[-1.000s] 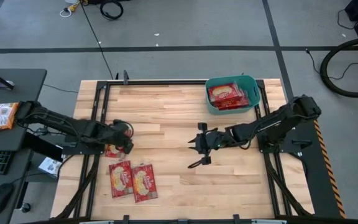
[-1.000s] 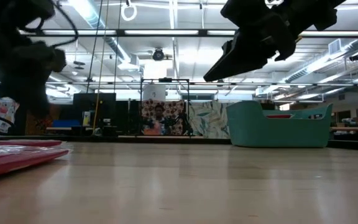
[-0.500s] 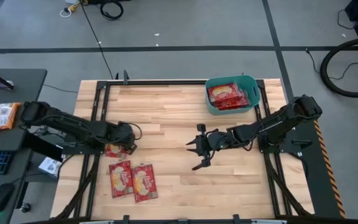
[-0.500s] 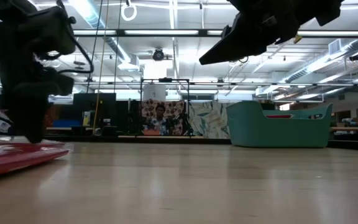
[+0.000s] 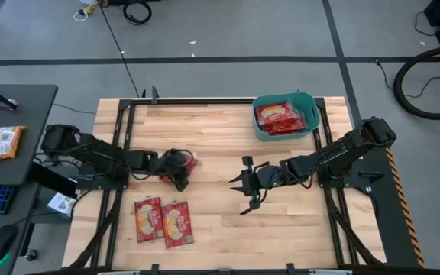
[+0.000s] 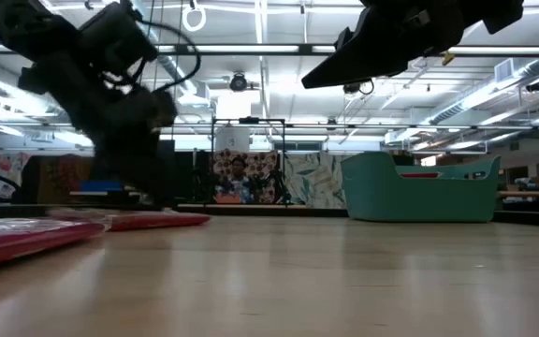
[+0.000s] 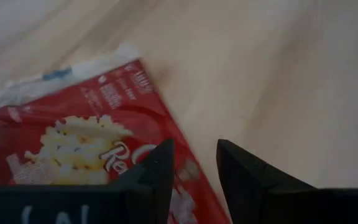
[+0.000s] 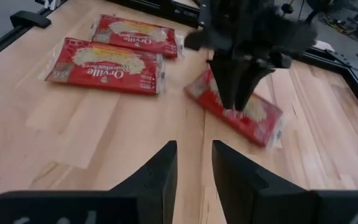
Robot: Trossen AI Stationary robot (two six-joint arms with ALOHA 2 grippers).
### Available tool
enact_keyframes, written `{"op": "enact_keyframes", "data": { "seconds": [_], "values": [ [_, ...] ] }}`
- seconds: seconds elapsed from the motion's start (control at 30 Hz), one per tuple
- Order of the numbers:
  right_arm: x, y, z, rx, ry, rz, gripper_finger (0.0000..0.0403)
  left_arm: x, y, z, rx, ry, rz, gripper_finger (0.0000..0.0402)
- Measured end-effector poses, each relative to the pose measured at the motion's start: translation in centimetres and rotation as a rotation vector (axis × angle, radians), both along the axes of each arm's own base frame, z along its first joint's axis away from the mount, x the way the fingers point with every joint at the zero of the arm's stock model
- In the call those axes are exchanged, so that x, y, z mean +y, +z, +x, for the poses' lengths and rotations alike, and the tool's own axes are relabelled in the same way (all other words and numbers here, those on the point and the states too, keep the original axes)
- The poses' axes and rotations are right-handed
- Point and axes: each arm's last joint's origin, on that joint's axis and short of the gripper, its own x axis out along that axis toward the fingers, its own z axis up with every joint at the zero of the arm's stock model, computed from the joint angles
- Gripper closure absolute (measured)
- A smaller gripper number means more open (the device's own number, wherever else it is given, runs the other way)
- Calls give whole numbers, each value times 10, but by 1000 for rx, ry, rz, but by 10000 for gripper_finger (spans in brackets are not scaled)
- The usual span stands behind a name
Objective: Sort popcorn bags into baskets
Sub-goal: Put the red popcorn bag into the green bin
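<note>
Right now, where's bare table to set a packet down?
Free: the wide strip along the far edge, left of the teal tub, and the near-right corner below the right gripper. Crowded: near-left, where two popcorn bags lie, plus the bag under the left gripper.

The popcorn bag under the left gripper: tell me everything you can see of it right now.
The popcorn bag is a flat red packet with a pale yellow popcorn picture and white lettering, and a pale crimped seam at its end. It looks like glossy film. It lies on the wooden table, angled, apart from the two bags side by side near the front edge. The left gripper stands over it, fingertips down on its face. The fingers do not pinch it but only press and drag it.
</note>
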Motion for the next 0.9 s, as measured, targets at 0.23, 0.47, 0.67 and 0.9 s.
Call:
{"op": "enact_keyframes", "data": {
  "seconds": [0.23, 0.47, 0.67, 0.9],
  "values": [
    [-1, -1, 0, 6, -14, -10, 298, 5, 16, 6, -134, -90, -57, 276],
    [-1, -1, 0, 6, -16, -10, 298, 11, 9, -4, -5, -38, -38, 276],
    [-1, -1, 0, 6, -18, -6, 299, 20, 3, -11, 86, 89, 98, 276],
    [2, 0, -1, -1, -21, 22, 299, 21, -8, -6, 123, 80, 126, 276]
  ]
}}
